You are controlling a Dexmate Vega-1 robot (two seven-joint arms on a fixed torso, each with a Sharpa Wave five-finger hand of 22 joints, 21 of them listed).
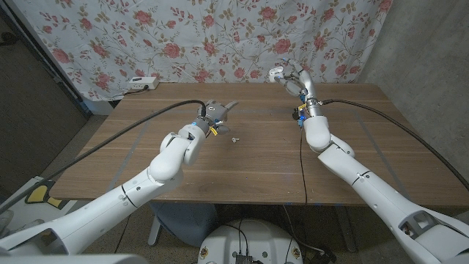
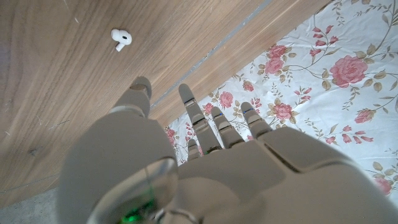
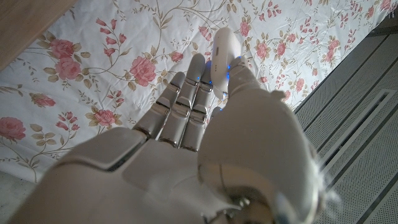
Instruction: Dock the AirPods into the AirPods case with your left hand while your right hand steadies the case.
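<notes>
A single white AirPod (image 1: 234,137) lies on the wooden table (image 1: 256,165) near its middle; it also shows as the AirPod (image 2: 120,38) in the left wrist view. My left hand (image 1: 216,111) hovers just behind and left of it, fingers spread, holding nothing; the left hand (image 2: 205,162) has its fingertips past the earbud. My right hand (image 1: 291,79) is raised above the table's far right part and grips the white AirPods case (image 1: 275,73). In the right wrist view the case (image 3: 222,45) sits between the thumb and fingers of the right hand (image 3: 205,143). Whether its lid is open is unclear.
A floral curtain (image 1: 220,37) hangs behind the table. A white power strip (image 1: 141,84) lies at the far left corner. Black cables (image 1: 146,121) run along both arms over the tabletop.
</notes>
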